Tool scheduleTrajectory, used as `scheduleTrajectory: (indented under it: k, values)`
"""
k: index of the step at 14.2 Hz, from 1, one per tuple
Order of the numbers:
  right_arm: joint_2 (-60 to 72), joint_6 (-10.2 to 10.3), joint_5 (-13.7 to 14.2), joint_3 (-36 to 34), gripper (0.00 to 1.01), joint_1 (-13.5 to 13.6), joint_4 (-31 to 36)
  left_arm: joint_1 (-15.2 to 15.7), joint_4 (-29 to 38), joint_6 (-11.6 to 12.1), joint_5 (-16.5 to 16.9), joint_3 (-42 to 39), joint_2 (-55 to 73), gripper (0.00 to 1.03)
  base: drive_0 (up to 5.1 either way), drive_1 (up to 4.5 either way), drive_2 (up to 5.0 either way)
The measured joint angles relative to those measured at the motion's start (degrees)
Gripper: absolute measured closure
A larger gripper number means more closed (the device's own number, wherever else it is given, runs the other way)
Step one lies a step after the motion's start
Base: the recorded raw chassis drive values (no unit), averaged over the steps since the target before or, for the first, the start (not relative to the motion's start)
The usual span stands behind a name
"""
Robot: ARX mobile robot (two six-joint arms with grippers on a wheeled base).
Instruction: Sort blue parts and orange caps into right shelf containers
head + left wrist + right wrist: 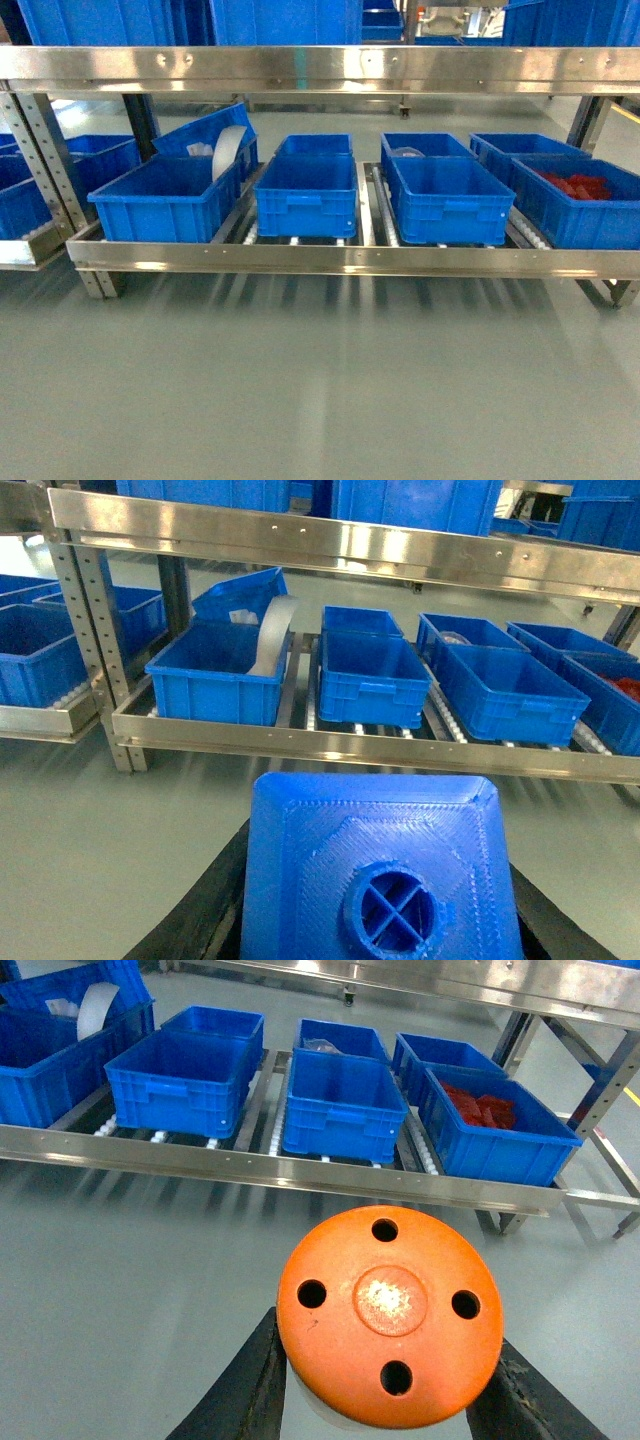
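both grippers loaded — left gripper (380, 900) clamps a blue part (380, 880), right gripper (388, 1380) an orange cap (390, 1315) — next, reach the crates (450, 200) on the shelf (300, 258) and drop each.

Left pincer (375, 920) and right pincer (385, 1380) each clamp something.

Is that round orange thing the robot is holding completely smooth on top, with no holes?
No. In the right wrist view the orange cap shows four dark holes spaced around a raised centre disc.

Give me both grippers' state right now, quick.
Left gripper: closed on a blue part.
Right gripper: closed on an orange cap.
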Motion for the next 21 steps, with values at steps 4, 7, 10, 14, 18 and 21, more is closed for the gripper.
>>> scheduleTrajectory:
  k: [4,7,10,14,18,21]
  values:
    - [0.0,0.0,0.0,0.0,0.60,0.0,0.0,0.0,0.1,0.0,0.0,0.0,0.0,0.59,0.0,0.00,0.0]
    - [0.0,0.0,0.0,0.0,0.60,0.0,0.1,0.0,0.1,0.0,0.0,0.0,0.0,0.59,0.0,0.00,0.0]
    - [0.0,0.0,0.0,0.0,0.60,0.0,0.0,0.0,0.0,0.0,0.0,0.0,0.0,0.59,0.0,0.00,0.0]
    - [0.0,0.0,0.0,0.0,0.60,0.0,0.0,0.0,0.0,0.0,0.0,0.0,0.0,0.59,0.0,0.00,0.0]
    - [0.0,0.0,0.0,0.0,0.60,0.0,0.0,0.0,0.0,0.0,0.0,0.0,0.0,0.59,0.0,0.00,0.0]
    - [0.0,0.0,0.0,0.0,0.60,0.0,0.0,0.0,0.0,0.0,0.0,0.0,0.0,0.59,0.0,0.00,0.0]
